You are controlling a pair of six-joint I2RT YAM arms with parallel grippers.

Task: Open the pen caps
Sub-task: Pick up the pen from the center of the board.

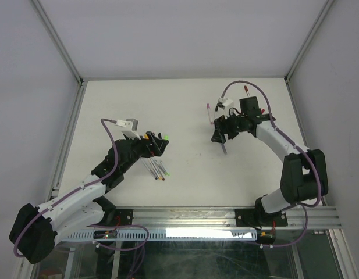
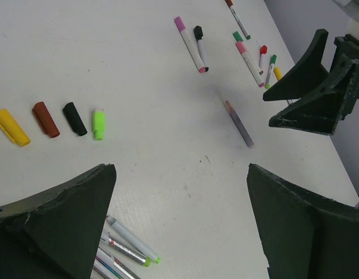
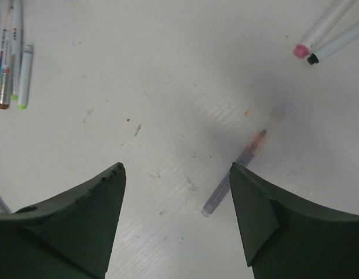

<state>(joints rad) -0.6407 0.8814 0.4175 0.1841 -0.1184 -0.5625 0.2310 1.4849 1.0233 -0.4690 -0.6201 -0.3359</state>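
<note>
Four pen caps (image 2: 74, 118) lie in a row beyond the left tool (image 2: 180, 168), which, like the right tool (image 3: 177, 165), gapes empty.

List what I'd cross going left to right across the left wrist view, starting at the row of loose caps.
yellow cap → brown cap → black cap → green cap → pink-ended pen → purple pen lying alone. The cluster of pens further right overlaps too much to order.

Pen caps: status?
Left gripper open, empty. Right gripper open above blurred pen. Four pen caps off, in a row; other pens capped. Nothing blocking.
</note>
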